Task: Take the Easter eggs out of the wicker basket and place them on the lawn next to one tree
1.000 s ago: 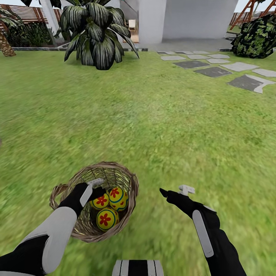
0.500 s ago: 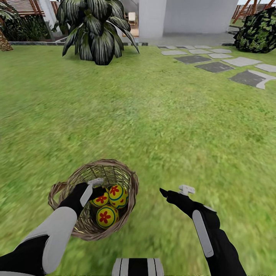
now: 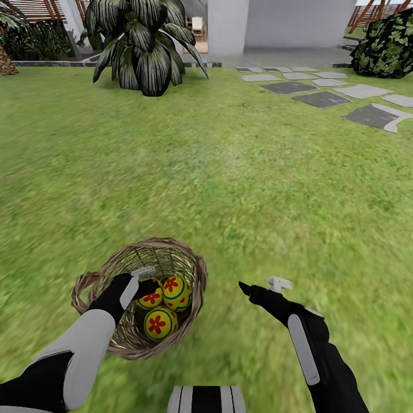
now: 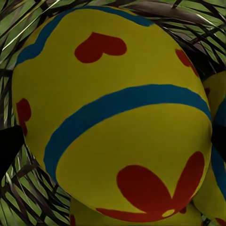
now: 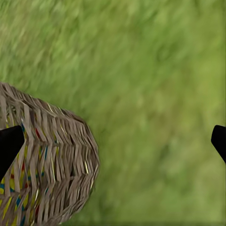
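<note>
3 eggs (image 3: 163, 304) sit together inside the basket (image 3: 195, 269), which rests on the lawn (image 3: 229, 172) low in head view, left of centre. L end effector (image 3: 144, 280) is dipped into the basket, right at the rear-left egg (image 4: 113, 117); that egg looms huge btwn its dark fingertips (image 4: 9, 146) in L wrist view, contact can't tell, so grip state can't tell. R end effector (image 3: 265, 285) hovers over grass just right of the basket, fingers spread wide, holding nothing; basket wall (image 5: 52, 165) shows beside one fingertip. Far off: broad-leaf plant (image 3: 143, 46), paving stones (image 3: 344, 97), shrub (image 3: 387, 49).
</note>
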Tool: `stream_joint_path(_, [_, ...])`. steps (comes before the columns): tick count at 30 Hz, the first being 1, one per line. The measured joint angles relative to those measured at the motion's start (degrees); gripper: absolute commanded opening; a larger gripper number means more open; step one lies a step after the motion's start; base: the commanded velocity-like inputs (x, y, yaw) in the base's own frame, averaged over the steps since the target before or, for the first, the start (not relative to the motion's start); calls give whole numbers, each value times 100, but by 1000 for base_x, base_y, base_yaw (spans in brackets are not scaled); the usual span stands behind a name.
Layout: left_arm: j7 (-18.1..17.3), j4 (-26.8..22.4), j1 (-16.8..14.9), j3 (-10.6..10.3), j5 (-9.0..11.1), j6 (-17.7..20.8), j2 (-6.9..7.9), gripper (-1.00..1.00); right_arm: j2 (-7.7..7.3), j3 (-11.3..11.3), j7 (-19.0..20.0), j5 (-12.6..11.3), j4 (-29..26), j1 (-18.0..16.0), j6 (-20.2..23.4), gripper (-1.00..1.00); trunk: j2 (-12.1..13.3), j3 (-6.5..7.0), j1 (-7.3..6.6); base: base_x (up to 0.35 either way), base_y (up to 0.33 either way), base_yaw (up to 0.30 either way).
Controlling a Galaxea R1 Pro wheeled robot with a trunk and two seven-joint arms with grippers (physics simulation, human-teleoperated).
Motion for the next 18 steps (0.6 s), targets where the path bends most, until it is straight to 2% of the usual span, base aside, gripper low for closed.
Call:
stream_joint_path(15, [-5, 0, 0, 3, 0, 0, 0, 100, -2, 0, 0, 0, 0, 0, 0, 100, 0, 0, 0, 0, 0, 0])
stream_joint_path(18, [-5, 0, 0, 6, 0, 0, 0, 100, -2, 0, 0, 0, 0, -1, 0, 100, -3, -44, 5, 0, 0, 0])
